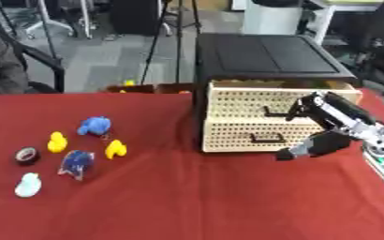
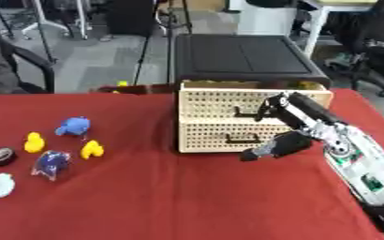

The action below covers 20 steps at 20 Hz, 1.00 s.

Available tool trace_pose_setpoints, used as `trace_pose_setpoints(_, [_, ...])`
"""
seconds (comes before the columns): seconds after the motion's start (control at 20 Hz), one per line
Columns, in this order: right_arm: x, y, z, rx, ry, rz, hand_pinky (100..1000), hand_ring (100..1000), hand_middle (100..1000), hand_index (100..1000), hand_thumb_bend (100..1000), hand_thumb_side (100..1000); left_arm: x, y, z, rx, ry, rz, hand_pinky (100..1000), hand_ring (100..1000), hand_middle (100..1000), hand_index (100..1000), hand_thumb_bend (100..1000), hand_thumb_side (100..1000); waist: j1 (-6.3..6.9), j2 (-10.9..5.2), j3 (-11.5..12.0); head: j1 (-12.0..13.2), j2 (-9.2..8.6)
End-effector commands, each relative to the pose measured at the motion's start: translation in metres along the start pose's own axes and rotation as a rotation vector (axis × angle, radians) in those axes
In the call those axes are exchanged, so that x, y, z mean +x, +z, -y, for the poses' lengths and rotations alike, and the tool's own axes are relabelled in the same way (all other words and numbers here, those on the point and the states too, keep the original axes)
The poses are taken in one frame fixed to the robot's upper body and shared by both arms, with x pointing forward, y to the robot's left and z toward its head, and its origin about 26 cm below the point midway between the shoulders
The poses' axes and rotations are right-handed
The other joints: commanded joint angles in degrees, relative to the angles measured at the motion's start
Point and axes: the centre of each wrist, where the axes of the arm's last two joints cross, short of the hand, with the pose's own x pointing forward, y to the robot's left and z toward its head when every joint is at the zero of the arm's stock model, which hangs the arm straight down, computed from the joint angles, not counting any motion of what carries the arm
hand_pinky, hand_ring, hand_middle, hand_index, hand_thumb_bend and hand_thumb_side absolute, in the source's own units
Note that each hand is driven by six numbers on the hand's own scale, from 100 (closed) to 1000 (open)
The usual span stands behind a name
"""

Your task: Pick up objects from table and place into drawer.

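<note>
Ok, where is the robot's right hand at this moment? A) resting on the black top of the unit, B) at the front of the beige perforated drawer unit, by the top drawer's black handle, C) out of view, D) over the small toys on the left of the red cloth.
B: the right hand is up against the beige perforated drawer unit, at the top drawer's black handle, far from the toys.

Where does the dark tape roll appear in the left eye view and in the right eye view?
Left eye view: tape roll near the left edge, below mid-height.
Right eye view: same roll nearer the left edge.
Shared landmark: a yellow duck just above and right of it in both.
</note>
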Motion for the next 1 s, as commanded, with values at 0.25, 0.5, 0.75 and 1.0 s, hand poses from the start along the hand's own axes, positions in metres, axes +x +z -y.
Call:
trace_pose_setpoints(0.25, [0.001,0.002,0.017,-0.027,0.045,-0.002,100,100,106,637,1000,545,0.008,-0.002,-0.014,0.014,-0.033,0.024,701,658,634,788,224,958,0.17,-0.85,-0.09,0.12,-0.02])
trace_pose_setpoints(0.5, [0.002,-0.001,0.022,-0.049,0.046,0.0,100,100,105,699,1000,554,0.008,-0.002,-0.014,0.013,-0.032,0.024,701,658,634,788,223,959,0.17,-0.89,-0.09,0.06,-0.09])
trace_pose_setpoints(0.75, [-0.004,-0.006,0.021,-0.029,0.053,-0.029,100,100,106,706,1000,527,0.008,-0.003,-0.013,0.011,-0.031,0.025,702,657,634,788,222,959,0.2,-0.85,0.07,0.03,-0.07])
trace_pose_setpoints(1.0, [-0.017,-0.012,0.017,0.006,0.06,-0.08,100,100,107,698,1000,493,0.008,-0.003,-0.013,0.011,-0.03,0.027,702,657,634,788,221,960,0.33,-0.79,0.33,-0.01,-0.08])
